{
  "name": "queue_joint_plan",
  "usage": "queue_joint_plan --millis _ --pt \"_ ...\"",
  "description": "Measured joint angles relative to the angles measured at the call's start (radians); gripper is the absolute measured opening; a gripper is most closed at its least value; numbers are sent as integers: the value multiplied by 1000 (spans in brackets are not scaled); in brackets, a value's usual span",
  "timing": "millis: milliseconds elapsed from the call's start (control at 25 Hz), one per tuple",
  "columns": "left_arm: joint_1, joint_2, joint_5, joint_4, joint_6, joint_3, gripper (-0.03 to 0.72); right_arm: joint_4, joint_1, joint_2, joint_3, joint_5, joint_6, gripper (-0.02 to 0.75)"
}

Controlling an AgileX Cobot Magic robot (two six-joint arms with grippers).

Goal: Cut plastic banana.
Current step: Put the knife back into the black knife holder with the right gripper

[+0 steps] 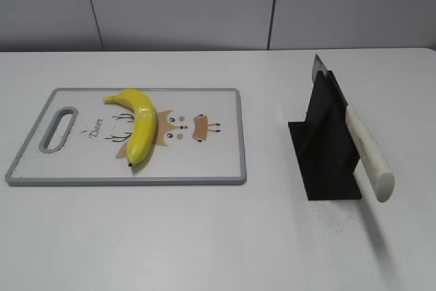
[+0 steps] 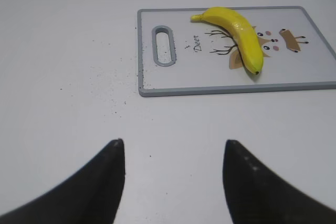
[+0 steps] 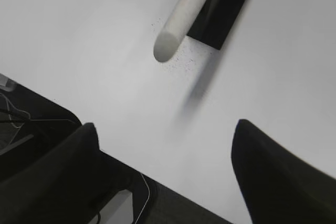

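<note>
While the glossy yellow plastic banana (image 1: 138,122) lies loose on the white deer-print cutting board (image 1: 218,148), both hands, left hand (image 2: 173,153) and right hand (image 3: 165,135), gape wide and empty. The white-handled knife (image 1: 368,151) leans in its black stand (image 1: 327,161); a crooked grasp could tip both over.

Bright yellow plastic banana (image 1: 139,124), dark-tipped. White cutting board (image 1: 218,158), grey-rimmed, printed with a brown cartoon deer. Black knife stand (image 1: 327,148), cream knife handle (image 1: 369,151), white worktop (image 1: 170,236).

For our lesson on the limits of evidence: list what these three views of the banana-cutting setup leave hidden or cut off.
- Knife blade: mostly sunk in the black stand, exterior view.
- Left gripper, right gripper: only fingertips show; the wrist views' bottom edges cut the rest.
- Plastic banana underside: hidden against the cutting board.
</note>
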Motion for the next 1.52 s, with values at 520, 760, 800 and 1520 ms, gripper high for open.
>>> queue_joint_plan --millis 520,760,800,1520 --pt "0 0 0 0 0 0 580 -21 0 -539 134 42 -5 592" --pt "0 0 0 0 0 0 580 -18 0 -649 138 49 -5 590" --pt "0 0 0 0 0 0 580 -18 0 -653 138 50 -5 590" --pt "0 0 0 0 0 0 580 -16 -391 -656 138 54 -6 588"
